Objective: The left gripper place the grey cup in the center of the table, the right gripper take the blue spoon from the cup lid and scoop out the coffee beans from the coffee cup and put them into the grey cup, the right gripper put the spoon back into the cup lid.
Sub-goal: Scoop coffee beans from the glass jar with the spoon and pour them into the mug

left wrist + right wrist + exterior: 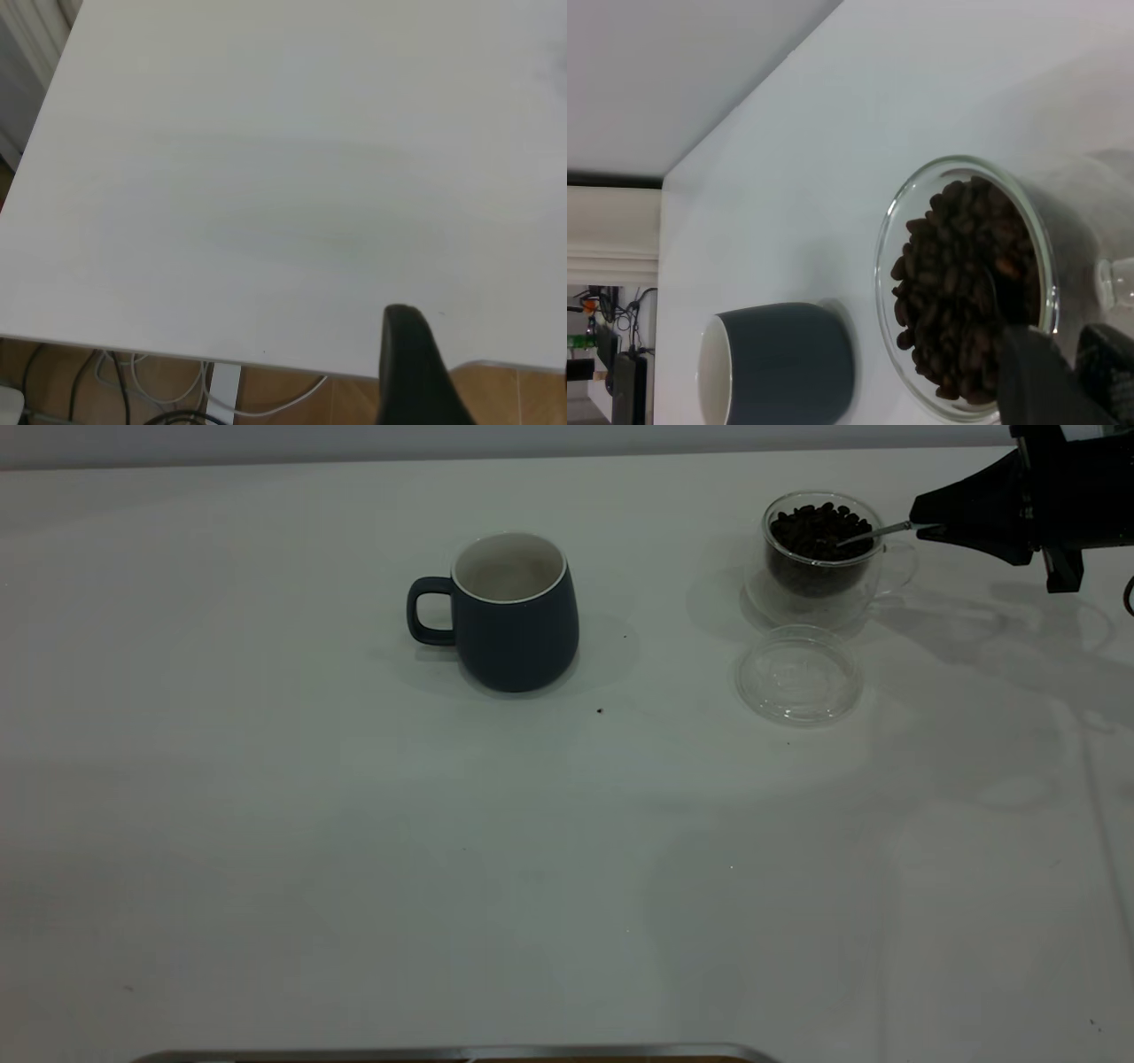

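Coffee beans [819, 530] filled the coffee cup [824, 558] at the far right of the table [354, 850] in the exterior view, and we judged the scooping step to be in hand. Our right gripper [926, 524] was closed on the blue spoon [873, 533] by its handle end, reaching in from the right so the bowl dipped among the beans. The grey cup [514, 615] stood upright near the table's middle, well apart from the glass cup, empty and ready to receive. Just in front of the coffee cup lay the cup lid [799, 674], bare, which fits the spoon being out of it.

From the left wrist view we saw only bare tabletop and one dark finger of our left gripper [412, 372], parked off the work; that gripper was open.

From the right wrist view the spoon's bowl lay low in the beans, the gripper's fingers [1036, 376] at the rim.
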`<state>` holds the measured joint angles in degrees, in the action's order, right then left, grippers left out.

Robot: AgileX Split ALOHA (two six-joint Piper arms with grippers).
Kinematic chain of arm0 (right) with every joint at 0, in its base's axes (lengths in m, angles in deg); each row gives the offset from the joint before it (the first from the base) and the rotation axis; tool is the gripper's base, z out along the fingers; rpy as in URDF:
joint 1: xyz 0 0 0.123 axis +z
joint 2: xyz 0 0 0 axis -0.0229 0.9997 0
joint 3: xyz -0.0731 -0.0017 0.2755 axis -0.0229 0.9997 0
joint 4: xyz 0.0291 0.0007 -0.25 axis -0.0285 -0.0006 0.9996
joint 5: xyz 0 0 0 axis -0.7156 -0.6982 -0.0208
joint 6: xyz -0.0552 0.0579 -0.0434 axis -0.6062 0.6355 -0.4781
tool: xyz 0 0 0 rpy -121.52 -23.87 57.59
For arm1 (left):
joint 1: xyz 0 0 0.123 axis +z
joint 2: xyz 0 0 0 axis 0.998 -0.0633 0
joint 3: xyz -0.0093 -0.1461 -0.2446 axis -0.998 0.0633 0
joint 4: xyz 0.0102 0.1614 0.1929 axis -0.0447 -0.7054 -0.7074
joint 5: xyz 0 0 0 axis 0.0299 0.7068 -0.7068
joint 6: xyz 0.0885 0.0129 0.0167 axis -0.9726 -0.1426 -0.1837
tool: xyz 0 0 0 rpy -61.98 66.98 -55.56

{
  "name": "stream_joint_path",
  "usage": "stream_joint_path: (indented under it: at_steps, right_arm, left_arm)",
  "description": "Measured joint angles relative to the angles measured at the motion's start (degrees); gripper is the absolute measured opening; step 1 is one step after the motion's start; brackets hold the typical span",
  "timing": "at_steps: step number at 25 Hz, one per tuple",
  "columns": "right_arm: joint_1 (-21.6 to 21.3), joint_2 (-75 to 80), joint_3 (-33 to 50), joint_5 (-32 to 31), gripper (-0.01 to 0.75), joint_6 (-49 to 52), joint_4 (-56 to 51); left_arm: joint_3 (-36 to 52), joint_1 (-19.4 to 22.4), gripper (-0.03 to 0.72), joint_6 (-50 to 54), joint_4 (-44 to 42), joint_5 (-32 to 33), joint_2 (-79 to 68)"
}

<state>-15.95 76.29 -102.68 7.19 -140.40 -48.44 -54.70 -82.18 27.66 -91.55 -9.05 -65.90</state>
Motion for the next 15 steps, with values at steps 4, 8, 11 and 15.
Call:
stream_joint_path:
  at_steps: [4, 8, 11, 15]
  right_arm:
    - [-0.9, 0.0, 0.0, -0.2, 0.095, 0.5, 0.0]
    - [-1.5, 0.0, 0.0, -0.8, 0.095, 1.6, 0.1]
    - [-1.5, 0.0, 0.0, -2.4, 0.095, 2.1, 0.1]
    - [-1.5, 0.0, 0.0, -3.2, 0.095, 2.7, 0.1]
  left_arm:
    - [0.0, 0.0, 0.474, 0.0, 0.0, 0.0, 0.0]
    - [0.0, 0.0, 0.474, 0.0, 0.0, 0.0, 0.0]
    - [0.0, 0.0, 0.474, 0.0, 0.0, 0.0, 0.0]
    - [0.0, 0.0, 0.474, 0.0, 0.0, 0.0, 0.0]
